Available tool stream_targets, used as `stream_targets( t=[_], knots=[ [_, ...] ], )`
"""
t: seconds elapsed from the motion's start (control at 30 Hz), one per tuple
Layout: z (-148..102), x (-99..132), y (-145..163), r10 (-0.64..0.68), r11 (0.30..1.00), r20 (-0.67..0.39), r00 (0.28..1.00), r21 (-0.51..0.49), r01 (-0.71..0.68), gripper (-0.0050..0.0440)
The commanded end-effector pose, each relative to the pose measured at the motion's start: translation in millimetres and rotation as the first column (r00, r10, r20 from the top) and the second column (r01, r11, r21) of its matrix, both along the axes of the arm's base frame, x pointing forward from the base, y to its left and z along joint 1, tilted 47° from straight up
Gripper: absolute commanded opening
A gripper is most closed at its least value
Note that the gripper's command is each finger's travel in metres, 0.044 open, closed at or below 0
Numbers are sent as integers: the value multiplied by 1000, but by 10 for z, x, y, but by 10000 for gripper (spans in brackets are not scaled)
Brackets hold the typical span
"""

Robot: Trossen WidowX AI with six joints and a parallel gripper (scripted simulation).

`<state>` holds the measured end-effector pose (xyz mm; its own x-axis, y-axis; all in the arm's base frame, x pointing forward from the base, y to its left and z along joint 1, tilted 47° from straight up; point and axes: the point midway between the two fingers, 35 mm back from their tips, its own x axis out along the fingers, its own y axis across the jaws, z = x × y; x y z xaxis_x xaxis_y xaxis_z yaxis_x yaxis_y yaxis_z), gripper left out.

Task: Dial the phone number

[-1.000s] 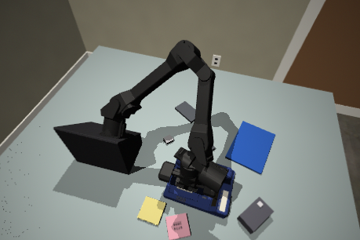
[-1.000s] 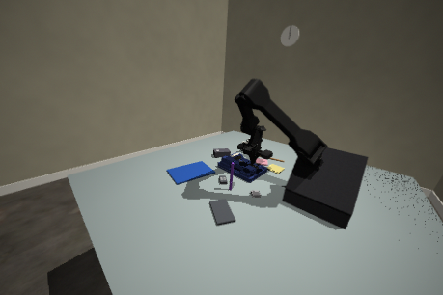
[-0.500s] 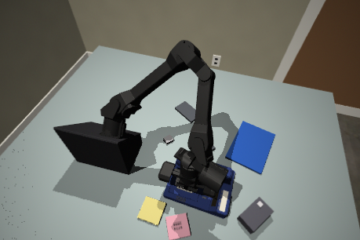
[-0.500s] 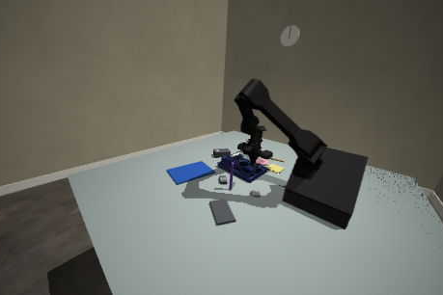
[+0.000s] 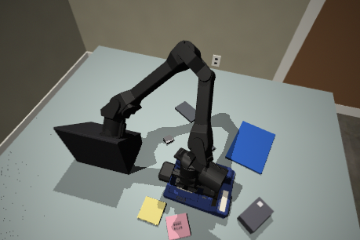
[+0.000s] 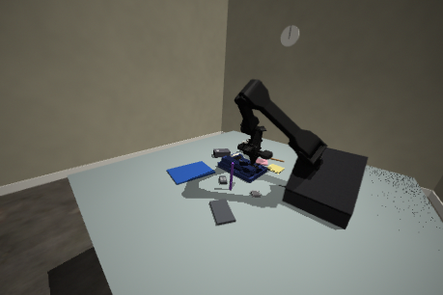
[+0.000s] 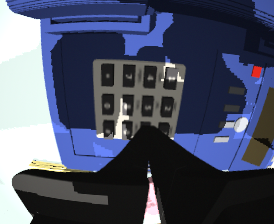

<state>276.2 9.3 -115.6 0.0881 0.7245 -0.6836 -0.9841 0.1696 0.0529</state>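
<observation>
The dark blue desk phone point(image 5: 200, 190) lies near the table's front, and it also shows in the exterior view point(image 6: 242, 169). My gripper point(image 7: 147, 131) is shut and empty. Its joined fingertips point down at the keypad's bottom row, right at the keys. I cannot tell if they touch a key. The pink note point(image 5: 178, 226) lies in front of the phone, its writing too small to read.
A yellow note point(image 5: 151, 210) lies beside the pink one. A blue book point(image 5: 251, 146), a grey box point(image 5: 255, 214), a grey slab point(image 5: 185, 110) and a small clip point(image 5: 168, 139) lie around the phone. A purple pen point(image 6: 232, 174) stands by the phone. The arm's black base point(image 5: 98, 145) is at left.
</observation>
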Motion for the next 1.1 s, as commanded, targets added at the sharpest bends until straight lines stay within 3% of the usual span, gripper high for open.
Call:
stream_targets(
  t=[0.0,0.3,0.73,0.87,1.07],
  knots=[
    [-10,-10,18,2,1000,-5,1000,3,-2,-50],
    [-10,-10,18,2,1000,-5,1000,3,-2,-50],
    [211,-37,-215,0,1000,-6,1000,4,0,-50],
    [612,-1,-579,-1,1000,41,999,-26,2,-50],
    [877,-113,-685,2,1000,7,1000,-5,-2,-50]
  ],
)
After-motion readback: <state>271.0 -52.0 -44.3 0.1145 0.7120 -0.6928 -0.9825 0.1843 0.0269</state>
